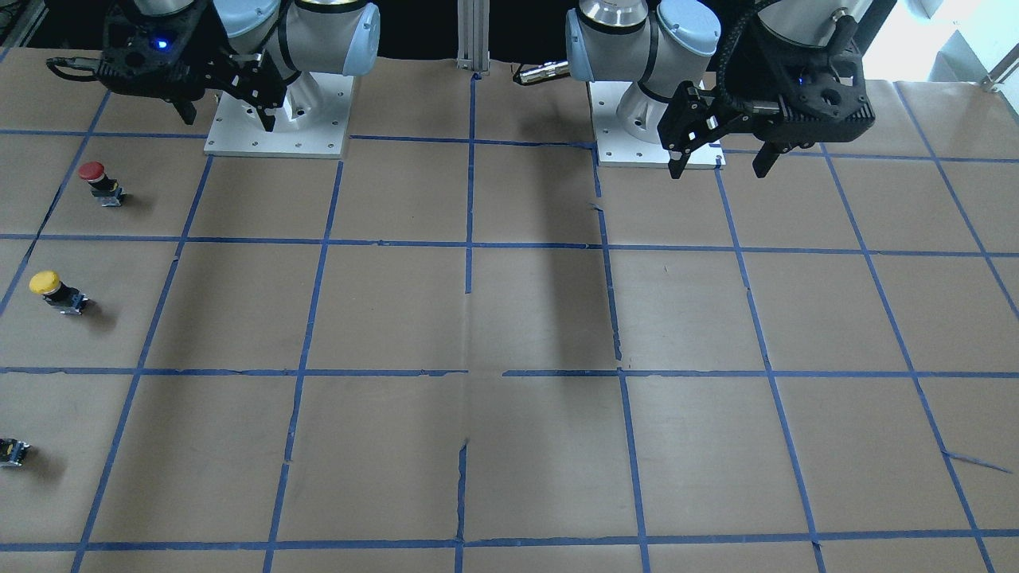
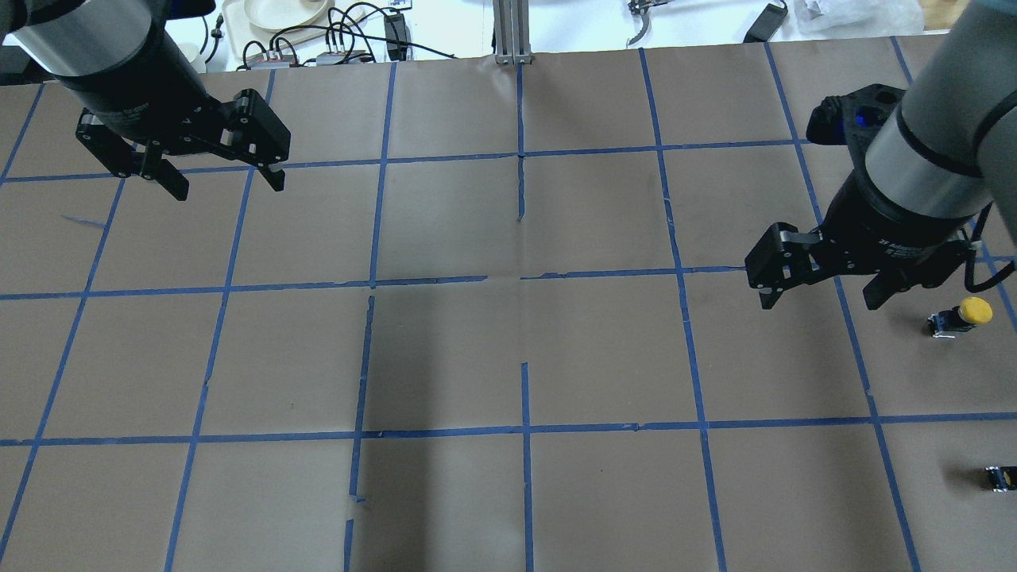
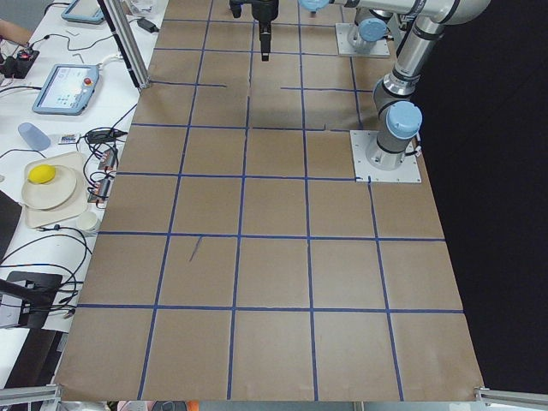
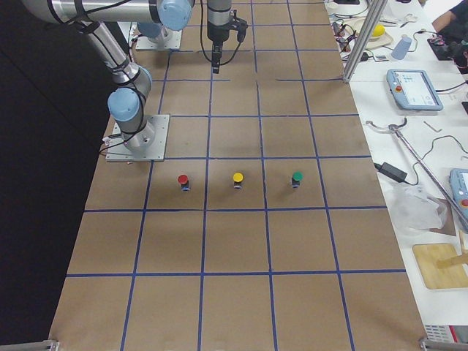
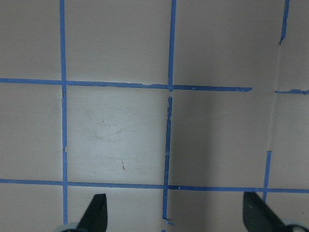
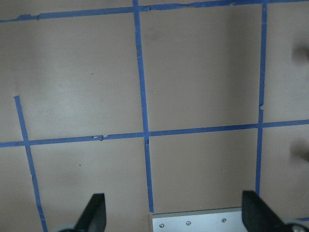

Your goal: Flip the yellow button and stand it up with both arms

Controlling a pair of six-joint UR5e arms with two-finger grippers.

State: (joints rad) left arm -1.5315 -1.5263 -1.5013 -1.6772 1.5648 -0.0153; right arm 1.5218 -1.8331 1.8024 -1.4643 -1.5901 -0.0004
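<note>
The yellow button (image 1: pixel 56 292) has a round yellow cap over a black neck and grey-black base. It sits well short of the table's end on my right side. It also shows in the overhead view (image 2: pixel 961 315) and in the exterior right view (image 4: pixel 237 180), where it seems to stand cap up. My right gripper (image 2: pixel 822 295) is open and empty. It hovers above the table, a little way from the button and not touching it; it also shows in the front-facing view (image 1: pixel 227 111). My left gripper (image 2: pixel 226 184) is open and empty, far away over the other half of the table (image 1: pixel 720 163).
A red-capped button (image 1: pixel 99 181) and a green-capped button (image 4: pixel 296 178) flank the yellow one in a row. Only the green one's base (image 1: pixel 12 451) shows at the front-facing view's edge. White arm base plates (image 1: pixel 279 119) lie behind. Cables and dishes (image 2: pixel 318 32) lie beyond the far edge.
</note>
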